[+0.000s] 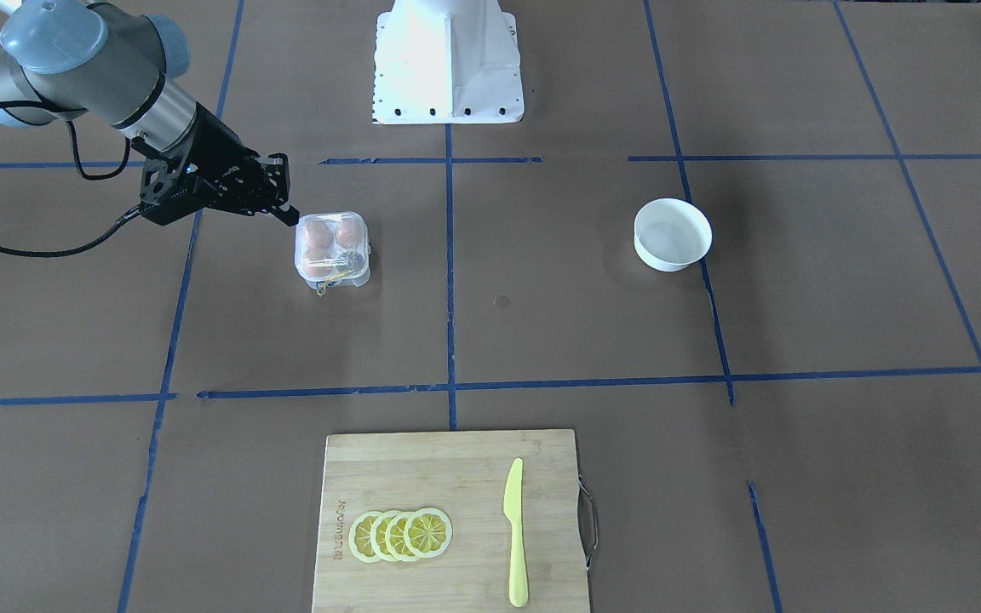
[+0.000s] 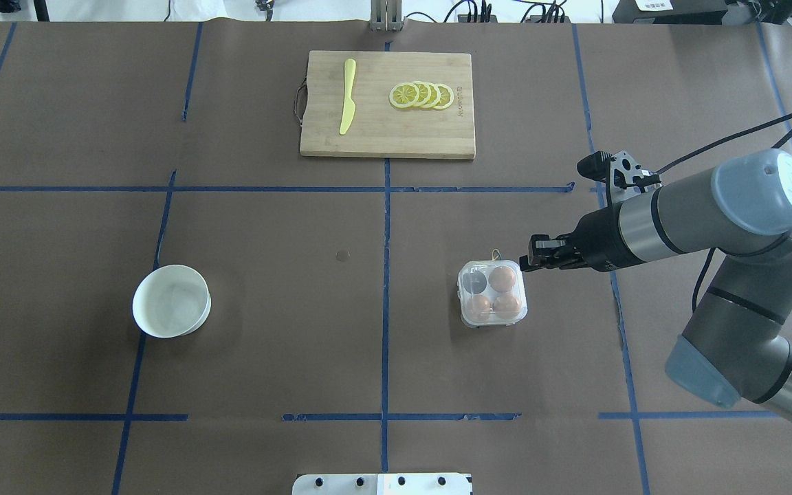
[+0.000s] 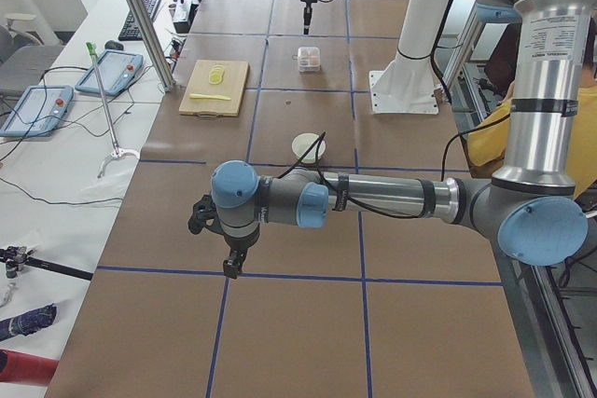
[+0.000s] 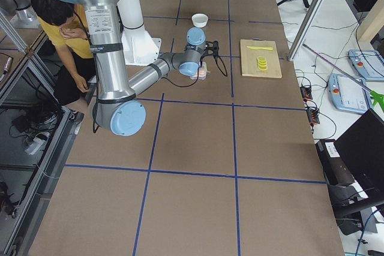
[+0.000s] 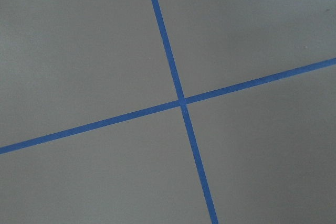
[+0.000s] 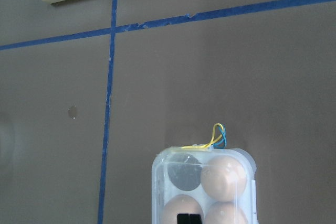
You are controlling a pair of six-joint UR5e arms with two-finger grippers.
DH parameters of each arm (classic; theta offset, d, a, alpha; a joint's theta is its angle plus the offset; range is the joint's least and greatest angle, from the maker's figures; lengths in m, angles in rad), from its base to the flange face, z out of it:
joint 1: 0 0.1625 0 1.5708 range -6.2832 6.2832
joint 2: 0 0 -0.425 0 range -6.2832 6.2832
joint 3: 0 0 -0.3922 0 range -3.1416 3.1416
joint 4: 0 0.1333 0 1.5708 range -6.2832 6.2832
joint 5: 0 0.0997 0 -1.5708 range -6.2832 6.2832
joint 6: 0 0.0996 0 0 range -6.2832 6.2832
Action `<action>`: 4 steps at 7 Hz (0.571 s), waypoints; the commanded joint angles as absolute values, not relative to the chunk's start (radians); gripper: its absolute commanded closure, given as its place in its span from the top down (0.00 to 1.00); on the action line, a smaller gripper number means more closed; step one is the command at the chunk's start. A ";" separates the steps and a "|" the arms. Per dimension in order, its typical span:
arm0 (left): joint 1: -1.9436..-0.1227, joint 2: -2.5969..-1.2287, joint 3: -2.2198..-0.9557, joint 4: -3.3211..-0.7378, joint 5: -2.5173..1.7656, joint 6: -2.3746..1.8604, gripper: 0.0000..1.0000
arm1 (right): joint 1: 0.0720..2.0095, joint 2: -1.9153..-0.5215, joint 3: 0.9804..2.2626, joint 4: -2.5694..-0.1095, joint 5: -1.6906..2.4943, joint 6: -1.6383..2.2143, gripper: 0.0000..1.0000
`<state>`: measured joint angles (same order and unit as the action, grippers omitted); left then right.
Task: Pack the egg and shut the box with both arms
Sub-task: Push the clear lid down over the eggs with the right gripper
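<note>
On the robot's right half of the brown surface (image 2: pixel 265 344): one clear box (image 2: pixel 492 293) with four cups, its lid down over them.
- Eggs (image 2: pixel 503 278): three, tan-brown, each in its own cup. The fourth cup, on the far side toward the middle of the surface, is empty.
- String (image 6: pixel 218 137): one, yellow with a blue strand, looped at the box's far edge.
- Right pincer (image 2: pixel 530 260): one, fingers pressed together with nothing between them. The tip is higher than the box and does not touch it.
- Left pincer (image 3: pixel 231 267): one, pointing down over a crossing of blue tape lines, well apart from the box. Whether it is spread or pressed together cannot be told.
- Bowl (image 2: pixel 171 311): one, white and round, on the robot's left half.
- Cutting board (image 2: pixel 388 103): one, wooden, at the far middle. It bears one yellow knife (image 2: pixel 347 105) and four overlapping lemon slices (image 2: pixel 422 95).
</note>
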<state>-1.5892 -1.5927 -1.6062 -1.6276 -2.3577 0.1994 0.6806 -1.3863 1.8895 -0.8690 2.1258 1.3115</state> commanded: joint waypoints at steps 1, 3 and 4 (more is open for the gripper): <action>-1.591 -1.592 -1.605 -1.628 -2.358 0.199 1.00 | 0.739 -1.396 1.891 -0.985 2.129 1.296 0.00; -1.591 -1.592 -1.605 -1.628 -2.358 0.199 1.00 | 0.794 -1.466 1.893 -1.071 2.119 1.235 0.00; -1.589 -1.592 -1.605 -1.628 -2.362 0.199 1.00 | 0.848 -1.542 1.893 -1.071 2.118 1.113 0.00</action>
<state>-1.5900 -1.5923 -1.6046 -1.6275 -2.3589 0.1994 0.7952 -1.4658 1.8926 -1.0551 2.1211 1.2202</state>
